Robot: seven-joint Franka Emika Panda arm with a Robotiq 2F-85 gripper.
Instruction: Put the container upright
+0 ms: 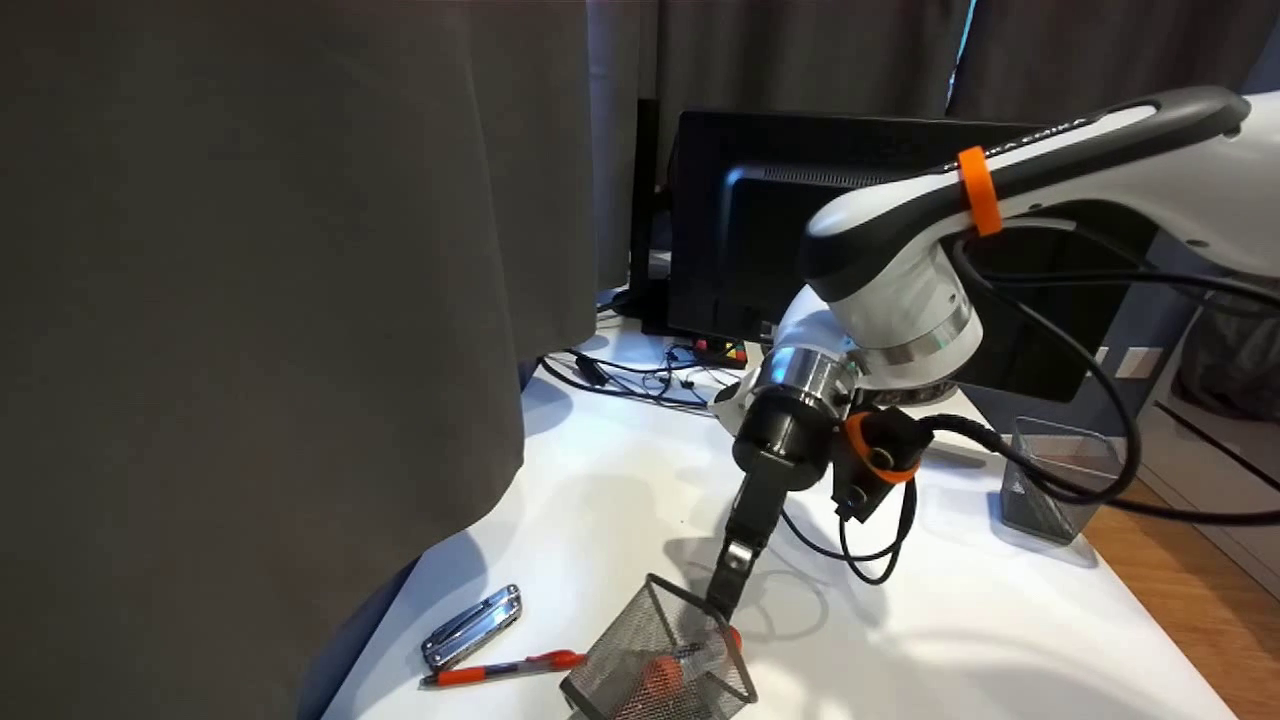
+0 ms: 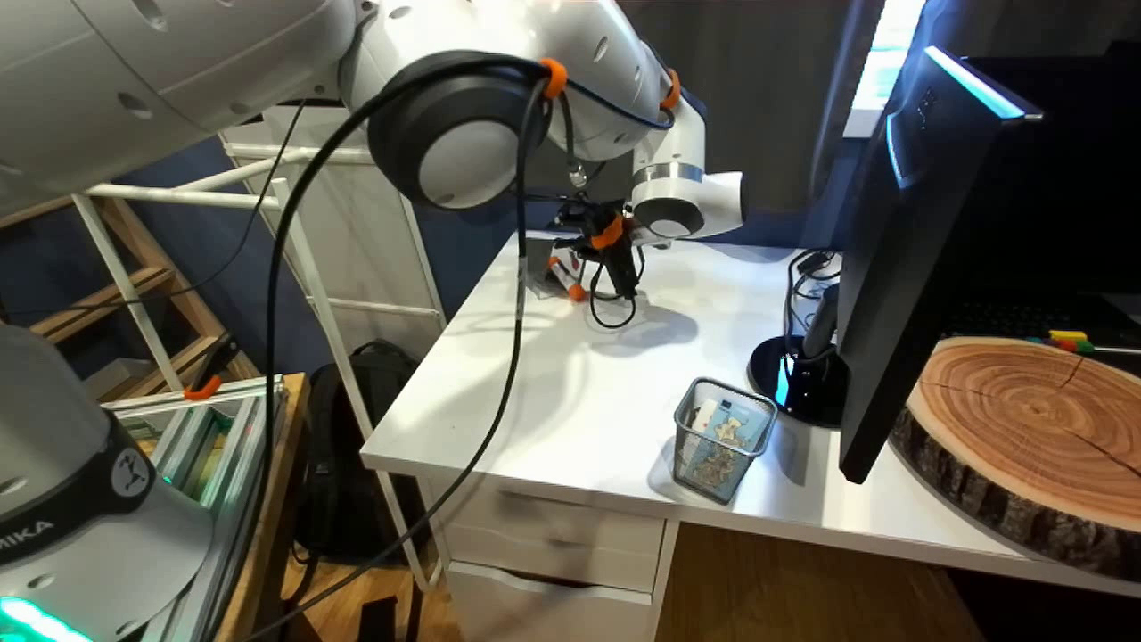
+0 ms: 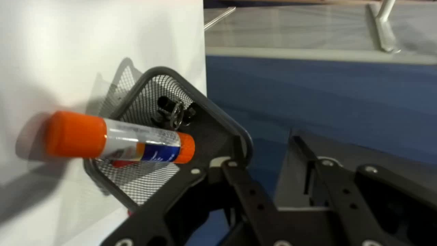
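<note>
Since the end effector (image 3: 268, 141) is spread with nothing gripped, the container (image 3: 211, 136), on its side near the edge of the desk (image 3: 68, 34), could be shoved off by a misaligned squeeze, or the jutting glue stick (image 3: 121, 138) spilled by a downward tilt.

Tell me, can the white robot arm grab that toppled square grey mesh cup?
Probably yes: its black gripper is open at the cup, and the protruding orange-capped glue stick seems out of the way.

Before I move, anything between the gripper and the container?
Nothing visible between the gripper and the container. In the wrist view the glue stick juts out of the container, but left of the gripper, not between them.
</note>
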